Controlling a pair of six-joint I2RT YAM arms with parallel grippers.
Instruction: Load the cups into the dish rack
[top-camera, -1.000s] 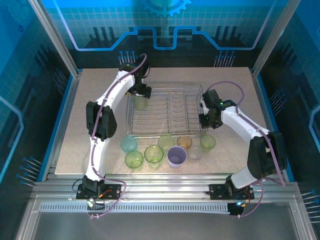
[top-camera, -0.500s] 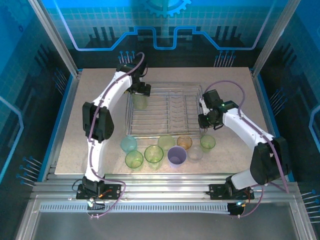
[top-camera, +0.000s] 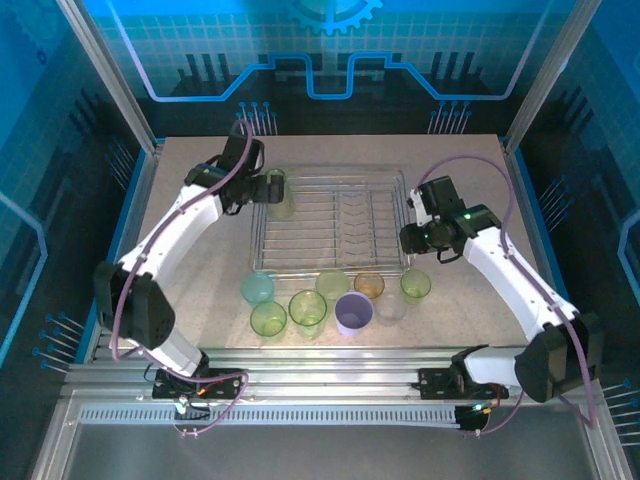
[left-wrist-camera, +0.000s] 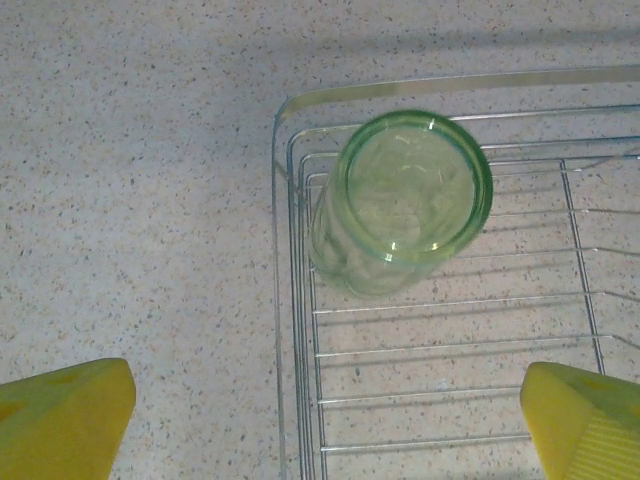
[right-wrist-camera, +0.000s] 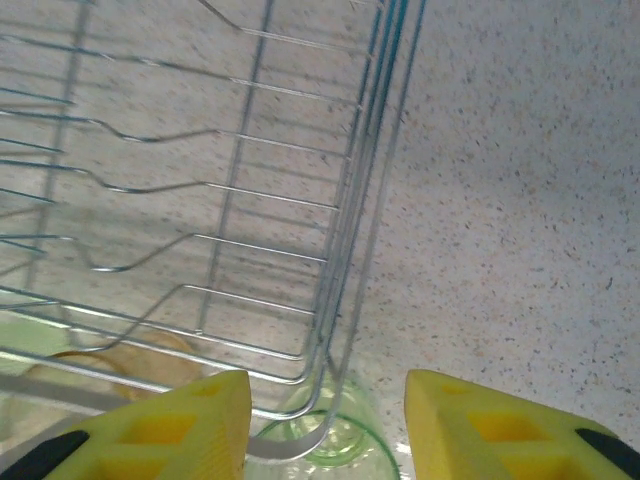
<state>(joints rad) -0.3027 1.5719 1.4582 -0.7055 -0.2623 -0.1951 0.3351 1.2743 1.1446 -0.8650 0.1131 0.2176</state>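
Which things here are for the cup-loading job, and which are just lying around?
For the job: dish rack, green cup inside it, and on the table teal cup, purple cup, amber cup, clear cup, four green cups.
Just there: table, metal rails, blue back wall.

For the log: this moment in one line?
green cup: in dish rack corner | left hand: open, near it | right hand: open, empty

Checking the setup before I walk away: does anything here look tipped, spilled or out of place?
Nothing stands out. One green cup stands upside down in the far-left corner of the dish rack; the other cups stand upright, clustered on the table along the rack's near edge. No spill or damage shows.
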